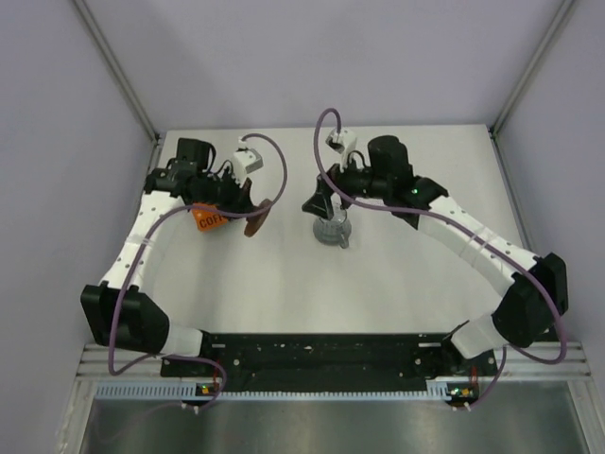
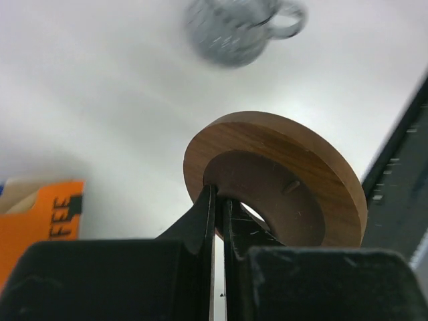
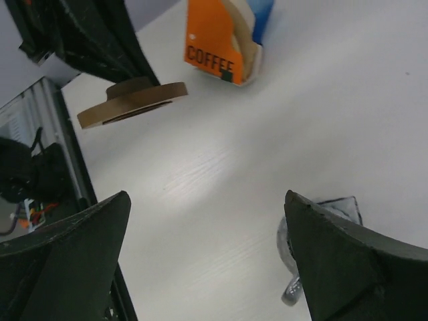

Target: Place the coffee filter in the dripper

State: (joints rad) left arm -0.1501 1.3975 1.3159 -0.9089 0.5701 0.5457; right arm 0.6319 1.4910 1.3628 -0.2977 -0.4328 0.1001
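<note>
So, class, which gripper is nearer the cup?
Right. The right gripper hangs open just over the cup; the left gripper is off to the cup's left, shut on the dripper.

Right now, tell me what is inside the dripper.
Held up by the left hand, the dripper has one finger in its hole and nothing else that shows. The hand's body covers the hole's lower part.

White arms (image 1: 142, 235), black joints (image 1: 132, 317), purple cables (image 1: 283, 170)
</note>
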